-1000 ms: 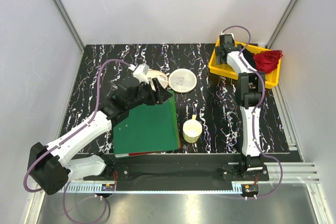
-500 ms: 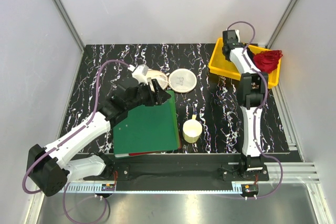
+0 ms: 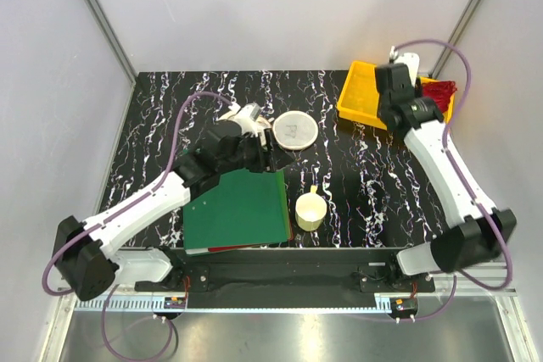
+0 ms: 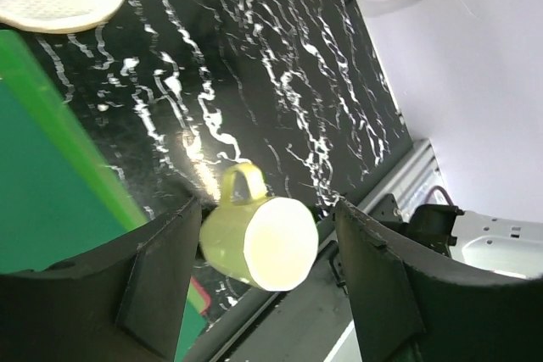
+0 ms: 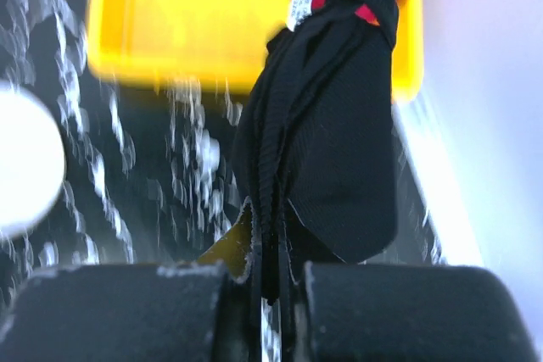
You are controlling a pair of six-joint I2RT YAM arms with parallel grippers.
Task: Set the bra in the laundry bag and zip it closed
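The black bra [image 5: 331, 142] hangs bunched from my right gripper [image 5: 270, 281], which is shut on its fabric and holds it in the air near the yellow bin [image 3: 361, 95]. The round cream laundry bag [image 3: 297, 130] lies flat on the black marbled table [image 3: 356, 175], left of the bin. In the right wrist view the bag [image 5: 21, 158] is a white blur at the left edge. My left gripper [image 3: 270, 157] hovers open just below and left of the bag, over the far corner of a green book [image 3: 237, 205]. Nothing is between its fingers [image 4: 161, 277].
A red garment [image 3: 441, 89] lies in the right end of the yellow bin. A cream cup [image 3: 310, 209] with a handle stands right of the green book, and it shows between the left fingers in the left wrist view. White walls enclose the table.
The right gripper shut on the bra in the bin and rose, the arm swinging out to the right. The left gripper moved slightly right toward the bag and stayed open.
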